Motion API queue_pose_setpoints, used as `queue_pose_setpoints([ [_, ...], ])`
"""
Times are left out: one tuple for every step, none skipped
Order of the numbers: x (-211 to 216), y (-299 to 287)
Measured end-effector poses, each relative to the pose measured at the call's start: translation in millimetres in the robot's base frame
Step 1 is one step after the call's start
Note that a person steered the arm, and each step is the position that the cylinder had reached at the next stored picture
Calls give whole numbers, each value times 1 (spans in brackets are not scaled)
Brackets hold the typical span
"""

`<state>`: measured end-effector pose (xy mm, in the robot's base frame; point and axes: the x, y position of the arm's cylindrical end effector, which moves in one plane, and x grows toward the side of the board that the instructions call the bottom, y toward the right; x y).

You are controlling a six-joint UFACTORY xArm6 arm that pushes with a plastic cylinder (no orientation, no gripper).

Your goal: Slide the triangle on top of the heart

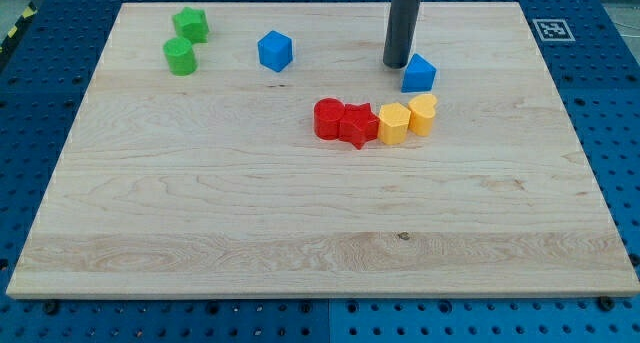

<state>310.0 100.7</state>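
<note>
The blue triangle block (pixel 419 74) lies near the view's top, right of centre. My tip (pixel 397 64) stands just to its left, close against its upper left side. Below the triangle, the yellow heart-like block (pixel 424 114) forms the right end of a short row. The heart sits a small gap below the triangle. The rod rises out of the view's top.
The row runs left from the heart: a yellow pentagon-like block (pixel 394 124), a red star (pixel 358 125), a rounded red block (pixel 329 118). A blue cube (pixel 274 50) lies at top centre. A green star (pixel 190 24) and a green cylinder (pixel 181 56) lie at top left.
</note>
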Motion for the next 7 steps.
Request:
queue_pose_setpoints([
  [-3,14],
  [7,23],
  [17,23],
  [17,24],
  [15,17],
  [14,13],
  [18,13],
])
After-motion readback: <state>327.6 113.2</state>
